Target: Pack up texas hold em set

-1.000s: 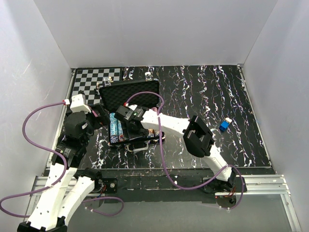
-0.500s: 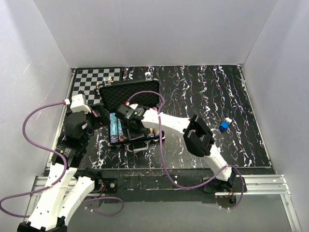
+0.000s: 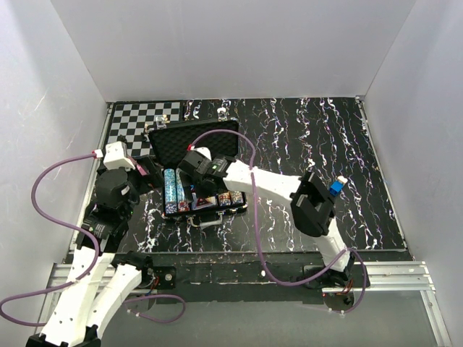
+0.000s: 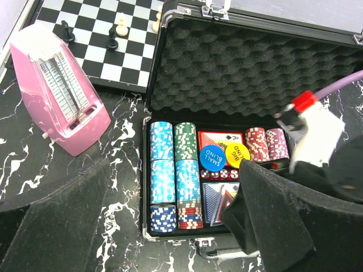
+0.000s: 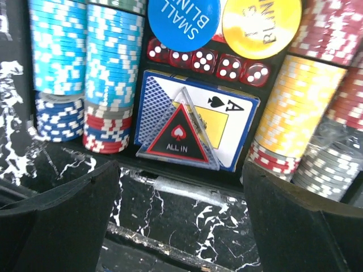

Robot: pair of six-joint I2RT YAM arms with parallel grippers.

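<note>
- Your left arm (image 3: pixel 76 285) rises from its base at the near left corner of the table (image 3: pixel 376 217) and folds over, the wrist bent in toward the table's middle.
- Your left gripper (image 4: pixel 170 226) stands wide apart. Its black fingers (image 4: pixel 51 226) fill the bottom corners of the left wrist view, with nothing pinched between them.
- Your right arm (image 3: pixel 268 188) reaches from its base at the near edge, right of centre, leftward across the table, with its elbow (image 3: pixel 312 206) raised.
- Your right gripper (image 5: pixel 178 175) points downward, jaws spread wide and gripping nothing.

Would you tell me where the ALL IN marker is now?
The ALL IN marker lies on the blue card deck, below the red dice, at the right wrist view's centre.
</note>
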